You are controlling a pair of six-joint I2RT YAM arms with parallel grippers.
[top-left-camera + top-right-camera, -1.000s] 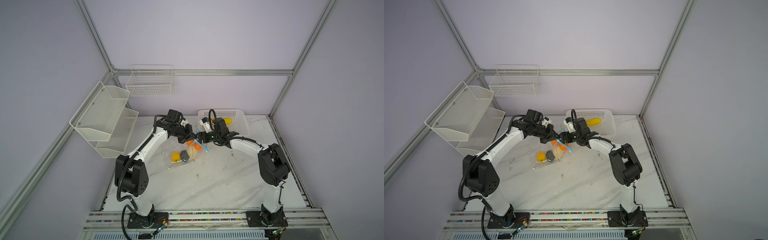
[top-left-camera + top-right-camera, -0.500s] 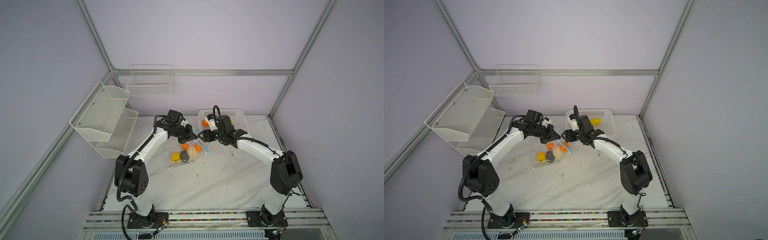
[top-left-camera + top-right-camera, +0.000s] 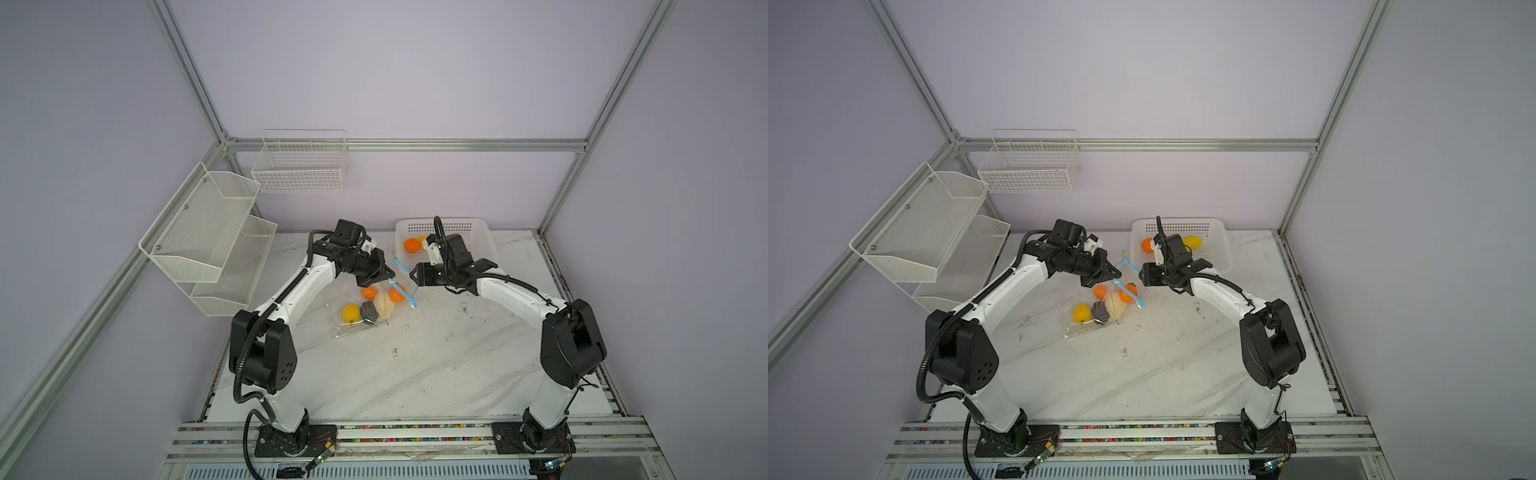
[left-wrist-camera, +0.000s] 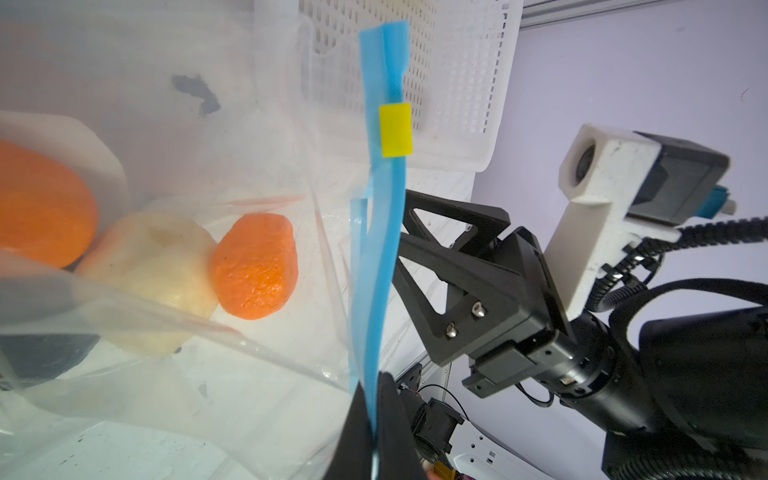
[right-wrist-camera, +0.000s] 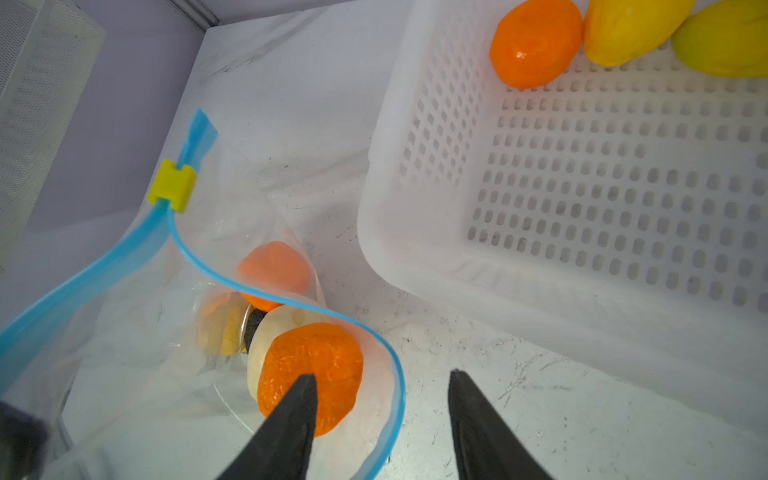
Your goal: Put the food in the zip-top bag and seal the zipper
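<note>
- The left gripper (image 4: 374,399) is clamped on the zipper (image 4: 376,257), lifting the mouth of the zip-top bag (image 5: 124,353). The right gripper (image 5: 382,374) stands apart and empty just beside that mouth.
- Two tangerines (image 5: 311,374), a cream bulb (image 4: 153,270), a dark lump (image 3: 368,311) and a yellow fruit (image 3: 351,312) lie inside.
- One tangerine (image 5: 536,41) and two yellow pieces (image 5: 631,29) wait in the white basket (image 5: 395,187). Fetching them probably goes best one at a time, each released well past the strip.
- The marbled tabletop (image 3: 415,365) is scuffed. Lilac walls carry wire shelves (image 3: 208,232).
</note>
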